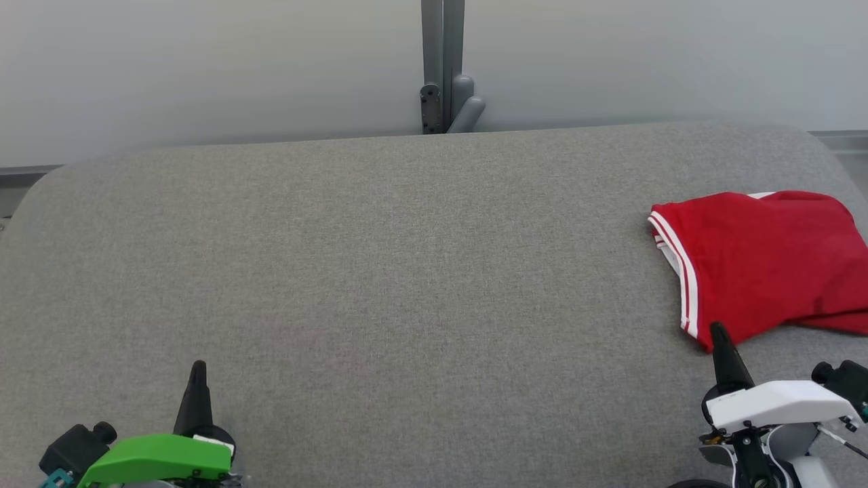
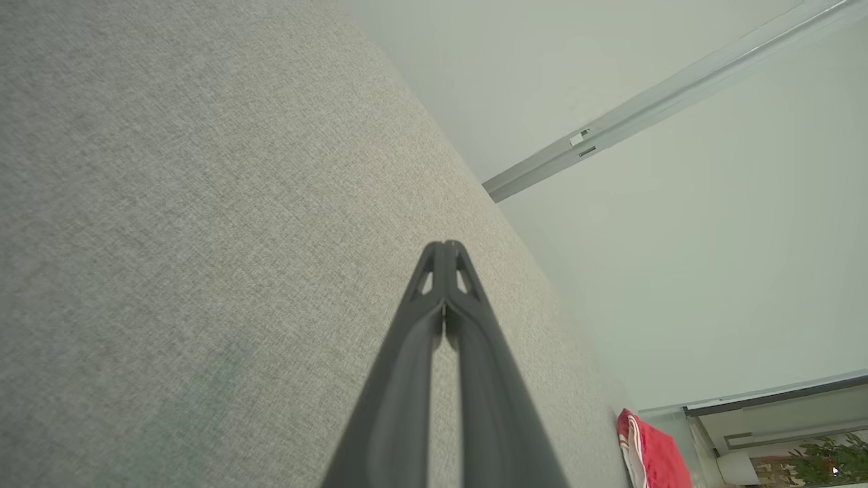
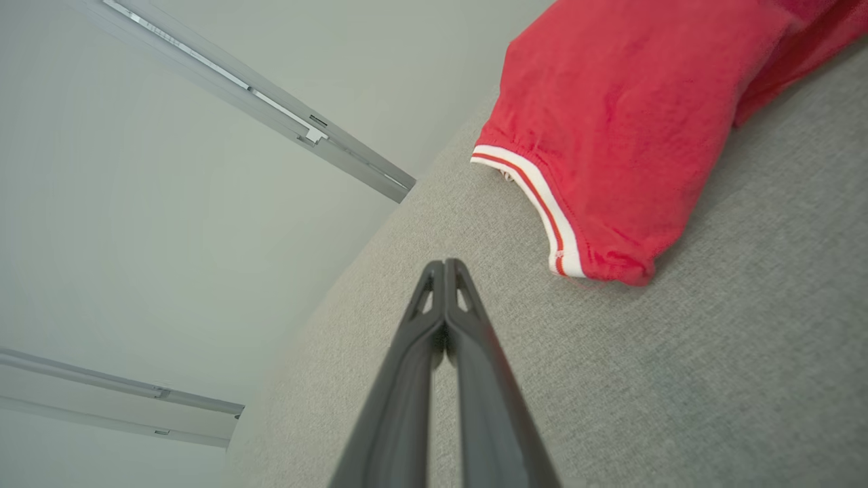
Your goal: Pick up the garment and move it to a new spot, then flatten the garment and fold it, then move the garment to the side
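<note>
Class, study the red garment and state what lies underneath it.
The red garment rests on the grey fabric surface, which shows around its visible edges. Anything beneath the cloth or between its layers is covered and cannot be seen.

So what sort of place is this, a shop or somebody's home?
Most likely a robot test room or lab, not a home: a wide grey fabric-covered table with rounded corners, plain pale wall panels joined by a metal post, and a red garment with white-striped trim lying on it.

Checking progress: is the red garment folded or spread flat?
Loosely folded: the red white-trimmed fabric garment lies doubled, layers overlapping, not spread.
</note>
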You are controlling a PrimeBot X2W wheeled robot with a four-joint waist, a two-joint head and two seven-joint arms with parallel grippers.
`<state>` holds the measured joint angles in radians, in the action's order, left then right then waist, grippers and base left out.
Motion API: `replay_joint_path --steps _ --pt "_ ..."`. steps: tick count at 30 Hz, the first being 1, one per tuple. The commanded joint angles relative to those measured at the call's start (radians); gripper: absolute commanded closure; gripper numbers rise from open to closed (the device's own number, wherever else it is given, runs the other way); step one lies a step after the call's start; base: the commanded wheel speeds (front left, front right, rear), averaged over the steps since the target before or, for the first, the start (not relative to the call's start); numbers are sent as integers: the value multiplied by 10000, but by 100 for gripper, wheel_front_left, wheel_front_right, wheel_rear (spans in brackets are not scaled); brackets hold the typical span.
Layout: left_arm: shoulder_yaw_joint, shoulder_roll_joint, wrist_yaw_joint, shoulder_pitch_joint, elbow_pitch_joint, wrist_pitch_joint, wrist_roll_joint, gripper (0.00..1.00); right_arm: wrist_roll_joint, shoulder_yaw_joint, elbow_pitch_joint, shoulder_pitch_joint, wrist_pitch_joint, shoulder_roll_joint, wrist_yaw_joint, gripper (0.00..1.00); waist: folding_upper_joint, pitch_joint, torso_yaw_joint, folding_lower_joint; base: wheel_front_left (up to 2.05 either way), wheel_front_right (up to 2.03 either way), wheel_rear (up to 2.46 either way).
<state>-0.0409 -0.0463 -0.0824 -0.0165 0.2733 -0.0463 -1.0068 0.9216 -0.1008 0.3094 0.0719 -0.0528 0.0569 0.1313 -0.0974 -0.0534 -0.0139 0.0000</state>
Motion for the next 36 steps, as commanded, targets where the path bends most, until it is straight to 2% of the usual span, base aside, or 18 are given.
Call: replay_joint_path --steps 1,36 --pt "-94 -59 28 -293 -114 50 -262 100 279 -37 -51 244 65 51 -3 100 0 -6 2 0 0 0 0" --pt "-549 -85 217 -1101 -288 960 -3426 100 3896 -79 204 974 929 20 -2 100 0 -196 70 0 0 0 0"
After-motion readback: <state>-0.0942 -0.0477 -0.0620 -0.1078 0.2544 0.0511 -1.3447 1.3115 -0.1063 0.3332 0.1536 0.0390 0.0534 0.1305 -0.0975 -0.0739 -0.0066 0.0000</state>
